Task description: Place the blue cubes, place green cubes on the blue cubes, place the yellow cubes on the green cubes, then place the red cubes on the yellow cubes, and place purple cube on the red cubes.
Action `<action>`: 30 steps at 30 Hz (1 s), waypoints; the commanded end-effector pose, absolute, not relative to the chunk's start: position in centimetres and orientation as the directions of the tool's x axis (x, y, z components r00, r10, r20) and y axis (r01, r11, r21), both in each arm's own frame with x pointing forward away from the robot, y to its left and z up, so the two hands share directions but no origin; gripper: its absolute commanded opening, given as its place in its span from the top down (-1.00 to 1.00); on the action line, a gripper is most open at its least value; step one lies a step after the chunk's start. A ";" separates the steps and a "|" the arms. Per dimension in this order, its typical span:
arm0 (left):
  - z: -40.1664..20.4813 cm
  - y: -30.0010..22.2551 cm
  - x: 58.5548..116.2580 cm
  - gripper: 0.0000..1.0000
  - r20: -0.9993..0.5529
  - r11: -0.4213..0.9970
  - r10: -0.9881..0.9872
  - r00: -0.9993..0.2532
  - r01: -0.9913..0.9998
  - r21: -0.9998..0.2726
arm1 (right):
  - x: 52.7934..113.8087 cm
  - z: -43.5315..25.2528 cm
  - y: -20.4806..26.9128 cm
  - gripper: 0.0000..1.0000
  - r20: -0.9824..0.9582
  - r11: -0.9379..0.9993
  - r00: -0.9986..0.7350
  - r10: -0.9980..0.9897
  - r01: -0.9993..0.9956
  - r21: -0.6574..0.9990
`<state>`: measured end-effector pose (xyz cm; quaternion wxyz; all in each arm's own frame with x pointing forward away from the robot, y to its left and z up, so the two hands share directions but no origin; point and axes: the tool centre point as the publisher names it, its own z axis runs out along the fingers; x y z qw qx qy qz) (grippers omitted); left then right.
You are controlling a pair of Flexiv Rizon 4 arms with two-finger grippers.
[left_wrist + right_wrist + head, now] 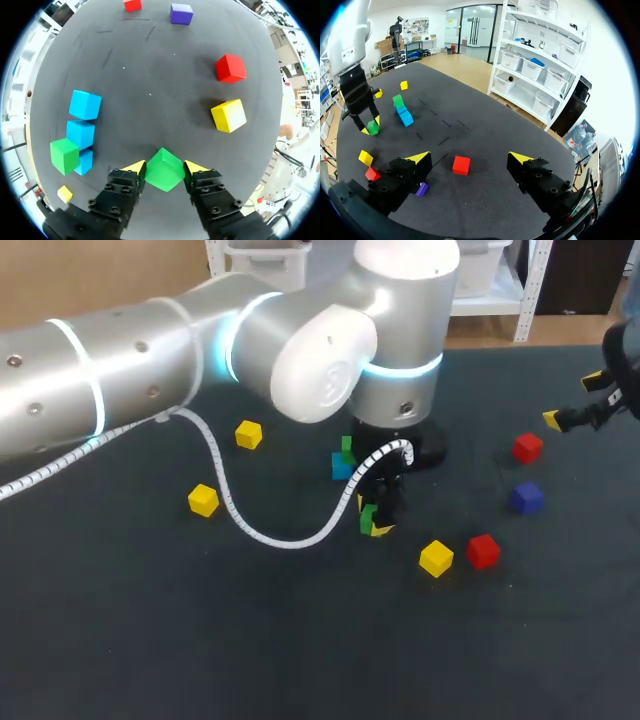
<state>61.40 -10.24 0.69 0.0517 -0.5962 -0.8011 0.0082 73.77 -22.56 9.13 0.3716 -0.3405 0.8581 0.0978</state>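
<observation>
Left arm (120, 360) lies across the table (150, 640) past its middle. Two yellow cubes (203, 500) sit on the far side of the blue row from its gripper.

Just beside the left gripper (164, 167) and a little ahead of it, a row of light blue cubes (85, 104) lies touching end to end. A stacked green cube (64, 155) rests on the row's end away from the right arm.

The left gripper's yellow tips are pinched on a held green cube (164, 170), one tip on each side. Whether the cube is on the table or just above it cannot be told. It shows cornerwise between the tips, so the hold may bear on edges rather than flat faces.

Handling, as judged: the cubes look like small, rigid, light blocks with flat, smooth faces. They should neither deform nor break, but could swivel or slip in a light pinch. They are best taken across two opposite faces at mid-height, leaving the underside free to seat on a blue cube.

On the gripper's other side lie a third yellow cube (228, 115) and a red cube (230, 68). Farther out are a purple cube (181, 13) and a second red cube (132, 5).

The right gripper (470, 160) hovers with fingers spread wide, gripping nothing. The second red cube lies ahead of it, in line with the gap between its fingers, untouched.
</observation>
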 end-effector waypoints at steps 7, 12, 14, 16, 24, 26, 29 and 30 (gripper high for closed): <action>0.7 -11.4 61.8 1.00 0.065 0.245 0.969 -0.240 0.966 -0.084 | 73.8 9.1 -22.5 -1.00 -0.704 0.751 -0.493 -0.512 -0.655 -0.087; 0.9 -13.0 61.7 1.00 0.058 0.187 0.982 -0.182 0.979 -0.078 | 73.8 9.1 -22.5 -1.00 -0.704 0.751 -0.493 -0.512 -0.655 -0.087; 0.9 -13.5 61.8 1.00 0.057 0.176 0.984 -0.172 0.981 -0.079 | 73.8 9.1 -22.5 -1.00 -0.704 0.751 -0.493 -0.512 -0.655 -0.087; 0.7 -13.8 61.9 1.00 0.059 0.169 0.985 -0.165 0.982 -0.079 | 73.8 9.1 -22.5 -1.00 -0.704 0.751 -0.493 -0.512 -0.655 -0.087; 0.3 -14.3 62.2 0.68 0.071 0.152 0.987 -0.147 0.985 -0.081 | 73.8 9.1 -22.5 -1.00 -0.704 0.751 -0.493 -0.512 -0.655 -0.087; 0.2 -14.2 62.3 -0.33 0.074 0.159 0.985 -0.153 0.983 -0.088 | 73.8 9.1 -22.5 -1.00 -0.704 0.751 -0.493 -0.512 -0.655 -0.087; 0.2 -13.9 62.3 -1.00 0.076 0.171 0.983 -0.165 0.981 -0.086 | 73.8 9.1 -22.5 -1.00 -0.704 0.751 -0.493 -0.512 -0.655 -0.087; 0.2 -13.8 62.3 -1.00 0.078 0.175 0.982 -0.169 0.981 -0.081 | 73.8 9.1 -22.5 -1.00 -0.704 0.751 -0.493 -0.512 -0.655 -0.087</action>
